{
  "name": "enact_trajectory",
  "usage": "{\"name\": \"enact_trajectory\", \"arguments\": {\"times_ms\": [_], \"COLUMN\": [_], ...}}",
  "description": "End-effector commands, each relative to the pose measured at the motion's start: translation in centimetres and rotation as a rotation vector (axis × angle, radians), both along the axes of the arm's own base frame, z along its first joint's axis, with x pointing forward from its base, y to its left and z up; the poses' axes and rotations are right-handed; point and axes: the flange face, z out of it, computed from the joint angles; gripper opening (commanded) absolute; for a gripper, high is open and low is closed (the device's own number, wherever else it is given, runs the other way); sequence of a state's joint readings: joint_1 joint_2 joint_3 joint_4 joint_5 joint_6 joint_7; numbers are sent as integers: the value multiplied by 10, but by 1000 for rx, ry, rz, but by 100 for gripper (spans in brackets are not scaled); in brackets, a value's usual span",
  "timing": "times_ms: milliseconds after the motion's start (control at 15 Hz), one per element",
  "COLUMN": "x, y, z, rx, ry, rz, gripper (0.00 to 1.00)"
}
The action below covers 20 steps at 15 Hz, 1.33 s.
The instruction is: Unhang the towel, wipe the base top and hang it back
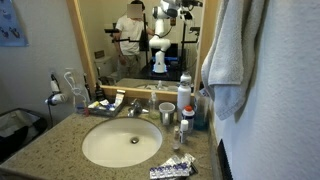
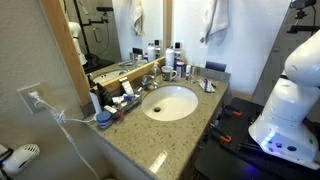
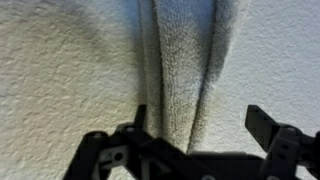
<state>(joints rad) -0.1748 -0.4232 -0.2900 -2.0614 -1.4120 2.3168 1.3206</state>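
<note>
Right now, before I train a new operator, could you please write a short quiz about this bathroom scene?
1. True or false: the towel hangs against the wall.
2. Choose one: in the wrist view, the end effector is A) open, with the towel between its jaws, B) shut on the towel, C) out of view.
3. Short answer: which colour is the sink?
Key: 1 true; 2 A; 3 white.

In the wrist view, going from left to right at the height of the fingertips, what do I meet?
textured white wall → one finger → the towel → the other finger → wall again
</note>
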Motion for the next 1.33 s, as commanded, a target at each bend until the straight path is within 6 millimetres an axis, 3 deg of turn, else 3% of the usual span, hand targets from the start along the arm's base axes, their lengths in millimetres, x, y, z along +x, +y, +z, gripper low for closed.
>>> {"name": "enact_trajectory", "arguments": {"times_ms": [0,267,800,1267], "x": [-9,-15,-19,-16], "y": [22,52,135,185], "z": [4,6,2,-13], "rx": [14,1,-10,44], "ry": [2,20,86,117], "rz": [-16,-57,-54,-51], "gripper": [100,100,100,100]}}
